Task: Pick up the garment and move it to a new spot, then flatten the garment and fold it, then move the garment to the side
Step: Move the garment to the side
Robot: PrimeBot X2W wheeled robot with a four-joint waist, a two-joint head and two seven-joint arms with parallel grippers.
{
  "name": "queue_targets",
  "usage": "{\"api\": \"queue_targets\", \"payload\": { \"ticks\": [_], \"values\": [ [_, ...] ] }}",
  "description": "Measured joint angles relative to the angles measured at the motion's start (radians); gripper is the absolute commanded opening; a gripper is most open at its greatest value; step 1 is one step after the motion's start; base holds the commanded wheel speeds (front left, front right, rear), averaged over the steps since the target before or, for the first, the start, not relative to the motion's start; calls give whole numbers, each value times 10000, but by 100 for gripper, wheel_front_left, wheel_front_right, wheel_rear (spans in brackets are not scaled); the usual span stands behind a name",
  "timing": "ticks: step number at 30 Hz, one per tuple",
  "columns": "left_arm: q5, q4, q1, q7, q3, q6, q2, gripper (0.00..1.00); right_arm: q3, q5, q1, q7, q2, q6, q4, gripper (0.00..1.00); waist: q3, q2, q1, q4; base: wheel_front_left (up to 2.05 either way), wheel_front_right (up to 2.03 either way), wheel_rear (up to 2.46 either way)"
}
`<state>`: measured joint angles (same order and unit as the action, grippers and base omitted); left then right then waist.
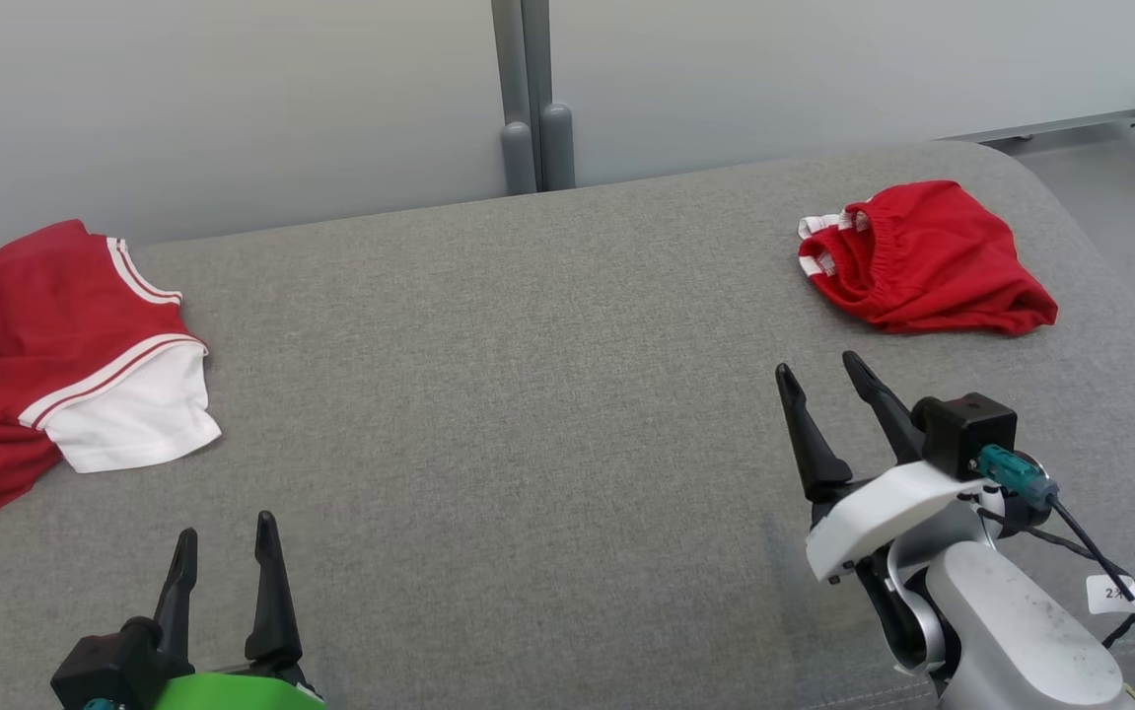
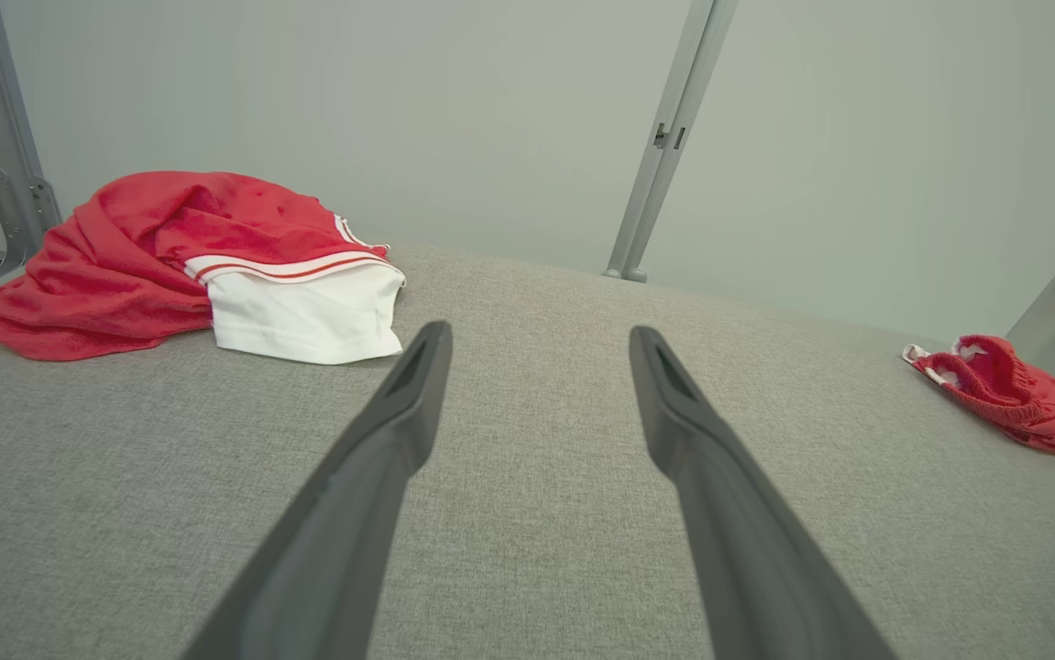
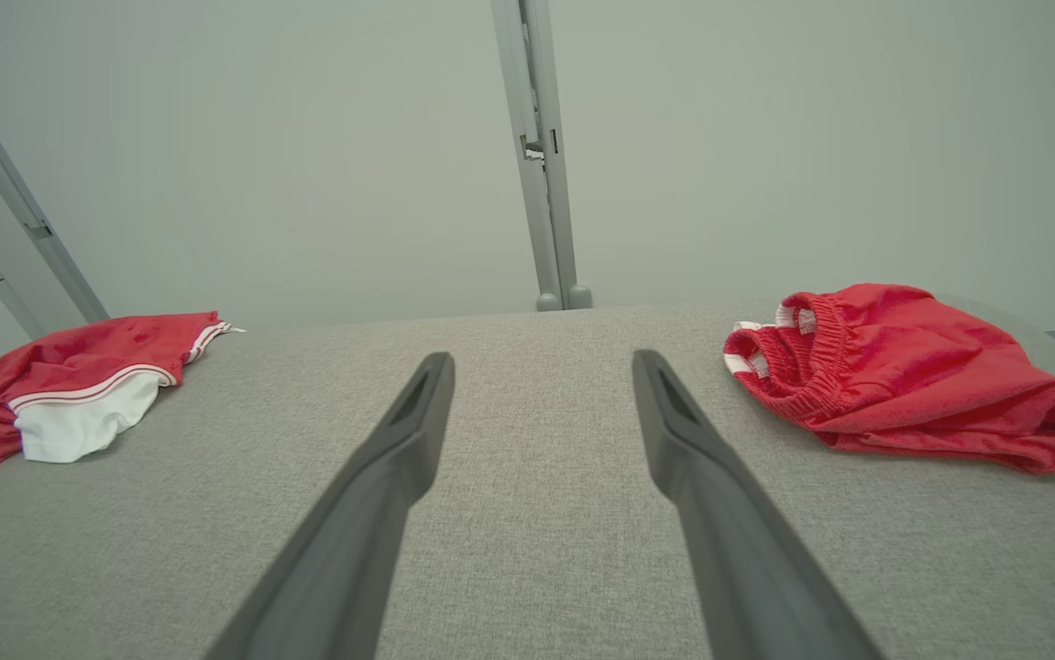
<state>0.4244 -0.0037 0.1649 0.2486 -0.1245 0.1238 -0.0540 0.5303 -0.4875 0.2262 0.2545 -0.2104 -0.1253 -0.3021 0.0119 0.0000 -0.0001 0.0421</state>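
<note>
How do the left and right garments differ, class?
The left garment is larger; the right garment is smaller and more bunched. The left garment shows a broad white panel; the right garment shows a gathered elastic waistband. Both are red and lie on the grey surface.

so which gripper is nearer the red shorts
Right. The right gripper sits just short of the red shorts, slightly to their left; the left gripper is far across the grey surface, nearer the red and white shirt.
</note>
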Motion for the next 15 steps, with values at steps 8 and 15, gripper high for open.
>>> {"api": "queue_targets", "payload": {
  "ticks": [8,15],
  "values": [
    [-88,-8,4,2,96,0,8,100,-75,374,-537,0,244,0,268,100,-12,0,0,-147,0,0,0],
    [-159,-63,4,2,94,0,23,100,-107,575,-817,2,355,0,318,100,-33,0,0,-186,0,0,0]
  ]
}}
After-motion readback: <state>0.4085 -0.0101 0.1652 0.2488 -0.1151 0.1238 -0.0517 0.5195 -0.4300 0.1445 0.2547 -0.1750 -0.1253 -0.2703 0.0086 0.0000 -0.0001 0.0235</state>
